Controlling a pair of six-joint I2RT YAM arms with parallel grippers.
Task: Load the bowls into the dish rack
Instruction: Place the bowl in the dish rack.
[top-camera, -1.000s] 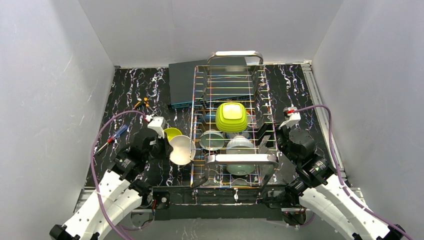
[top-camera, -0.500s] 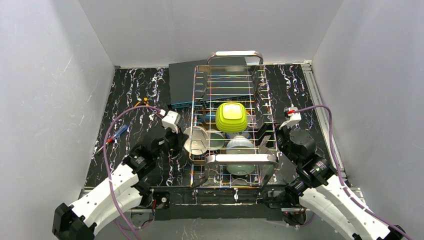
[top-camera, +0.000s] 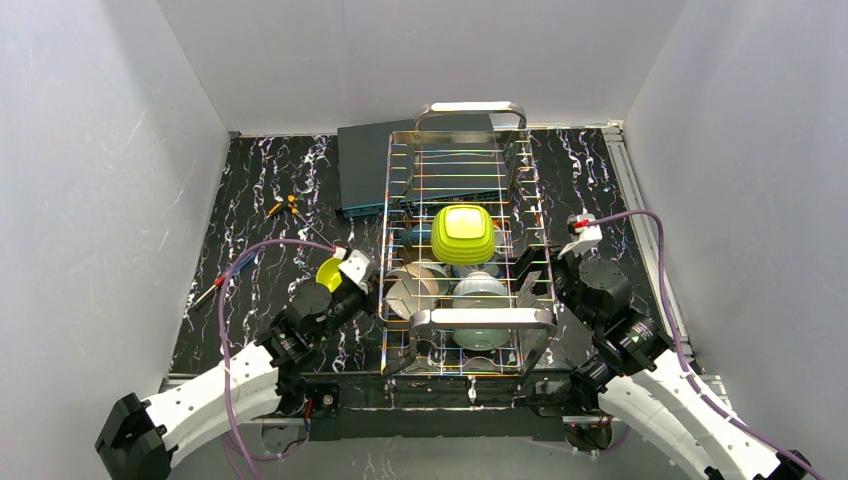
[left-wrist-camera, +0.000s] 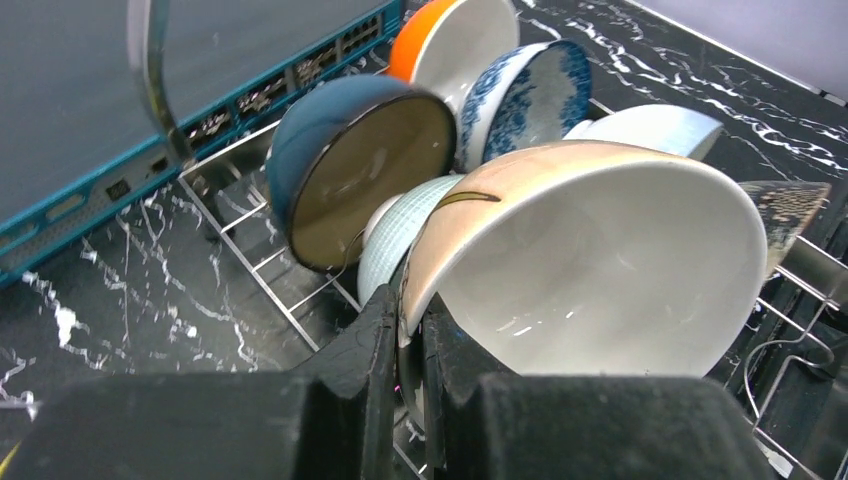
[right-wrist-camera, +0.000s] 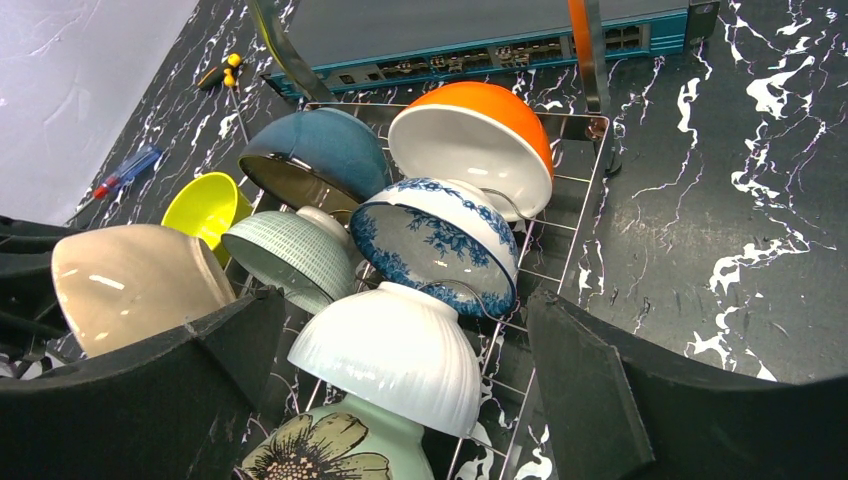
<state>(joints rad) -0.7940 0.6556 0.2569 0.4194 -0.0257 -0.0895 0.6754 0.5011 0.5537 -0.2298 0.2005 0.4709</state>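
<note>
The beige glazed bowl (left-wrist-camera: 600, 260) is clamped by its rim in the left gripper (left-wrist-camera: 408, 330), tilted just over the left edge of the shiny steel wire dish rack (top-camera: 484, 318).

From above, I see the lime squarish bowl (top-camera: 463, 234) covering the bowls beneath it. In my left wrist view, the beige bowl (left-wrist-camera: 590, 260) fills a large part of the frame and hides much of the dish rack (left-wrist-camera: 150, 80) behind it. The bottom edge of my right wrist view cuts off a flower-painted bowl (right-wrist-camera: 320, 452). A yellow-handled tool (top-camera: 285, 207) on the table is too small for me to identify.
</note>
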